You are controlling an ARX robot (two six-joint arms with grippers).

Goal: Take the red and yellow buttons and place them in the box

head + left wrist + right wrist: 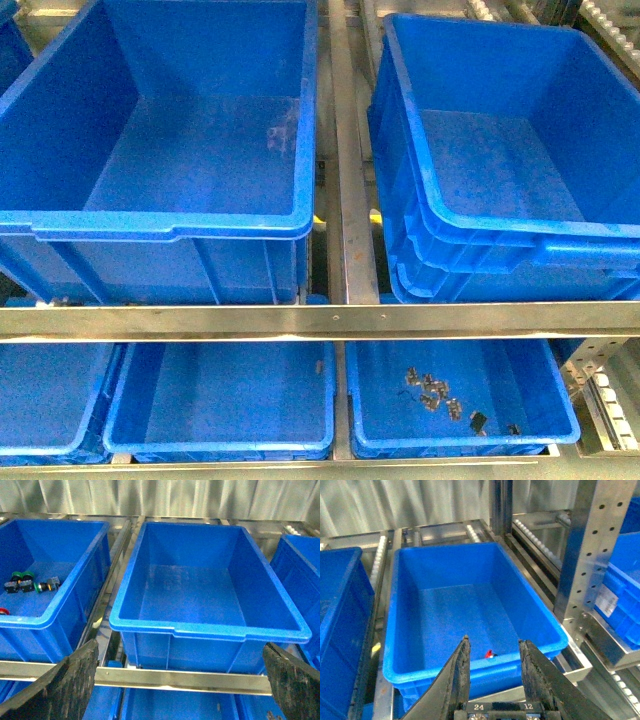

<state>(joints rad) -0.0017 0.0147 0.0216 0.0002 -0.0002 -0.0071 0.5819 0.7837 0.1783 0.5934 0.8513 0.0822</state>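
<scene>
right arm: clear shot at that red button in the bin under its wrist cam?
Probably yes. The right gripper is open and empty, hanging above the blue bin, with the red button showing between its fingers near the bin's front wall. Nothing else lies in the bin; that wall may crowd the grasp.

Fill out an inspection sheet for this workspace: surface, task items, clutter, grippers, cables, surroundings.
Surface: metal rack with two tiers of blue bins.
Task items: one red button in the bin below the right gripper; a red cap at the picture edge in the side bin of the left wrist view.
Clutter: green-capped switches in that side bin; small dark parts in a lower bin.
Grippers: left gripper open, empty; right gripper open, empty.
Cables: nothing seen.
Surroundings: perforated upright, roller tracks, grey backdrop.
</scene>
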